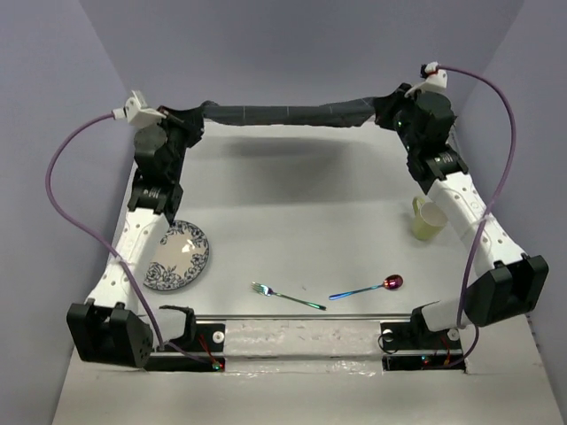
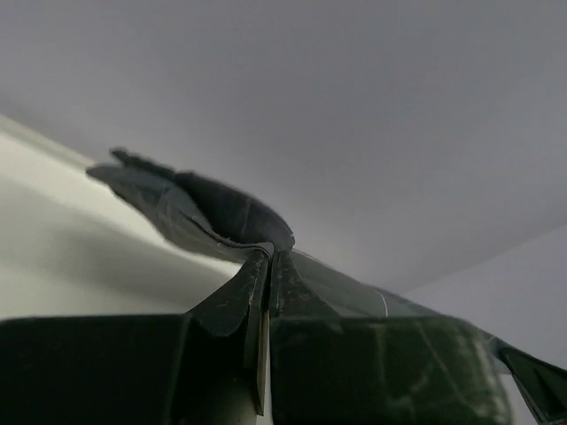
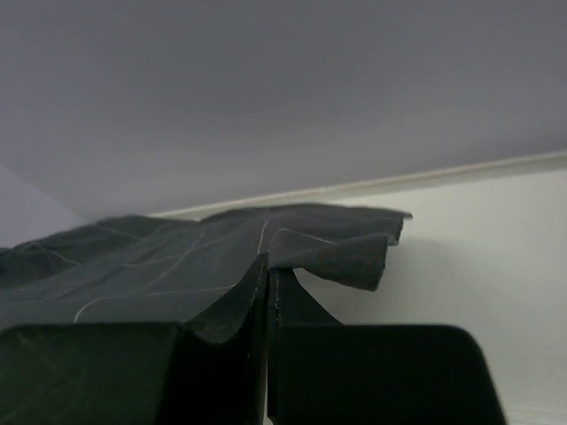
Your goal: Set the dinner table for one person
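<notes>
**Rail up front, one cloth stretched at the back**

Nearest us in the top view runs the rail that carries both arm bases. It sits on the near edge of the table, whose white top fills the floor of the grey-walled booth and lies under everything else.

We count two containers. One pale yellow cup stands upright on the right side, just beside the right arm, with its handle to the left. We cannot tell what is in it. One round plate with a blue patterned rim lies flat on the left, and the left arm covers part of its near-left edge.

We count one fork and one spoon. They lie side by side just beyond the rail, near each other but apart, the fork on the left. The spoon's reddish bowl points right.

We see one dark grey cloth, held stretched in the air across the far side, with its shadow falling on the table below it. The left gripper pinches its left end and the right gripper its right end.

In the left wrist view the left gripper has its jaws closed tight on a fold of the cloth. In the right wrist view the right gripper is clamped the same way on the cloth, with the table beyond it.
</notes>
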{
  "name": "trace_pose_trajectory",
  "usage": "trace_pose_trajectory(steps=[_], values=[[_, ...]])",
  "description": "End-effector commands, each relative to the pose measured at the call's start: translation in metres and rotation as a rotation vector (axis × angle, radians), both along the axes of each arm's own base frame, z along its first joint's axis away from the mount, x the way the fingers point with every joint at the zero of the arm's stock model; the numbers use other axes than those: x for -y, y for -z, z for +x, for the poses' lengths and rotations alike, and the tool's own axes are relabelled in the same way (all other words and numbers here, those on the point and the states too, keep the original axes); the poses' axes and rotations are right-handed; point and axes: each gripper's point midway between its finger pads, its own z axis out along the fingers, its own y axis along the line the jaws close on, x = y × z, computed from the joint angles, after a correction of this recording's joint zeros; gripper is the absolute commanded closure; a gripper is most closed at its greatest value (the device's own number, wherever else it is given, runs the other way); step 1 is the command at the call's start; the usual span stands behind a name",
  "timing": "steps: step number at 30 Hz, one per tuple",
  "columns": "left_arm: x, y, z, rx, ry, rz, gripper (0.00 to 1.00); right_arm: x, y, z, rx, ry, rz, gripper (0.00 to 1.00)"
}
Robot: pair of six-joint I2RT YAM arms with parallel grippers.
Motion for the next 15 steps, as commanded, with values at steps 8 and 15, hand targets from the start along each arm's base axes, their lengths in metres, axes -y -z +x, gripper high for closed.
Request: trace_pose_trajectory(steps=[8, 15], values=[[-0.021, 0.193, -0.037, -0.180, -0.033, -0.098, 1.00, 0.027, 0.193, -0.012, -0.262, 0.110, -0.010, 1.00], [-0.021, 0.270, -0.078, -0.266, -0.025, -0.131, 1.00, 0.026, 0.289, -0.056, -0.462, 0.098, 0.044, 1.00]])
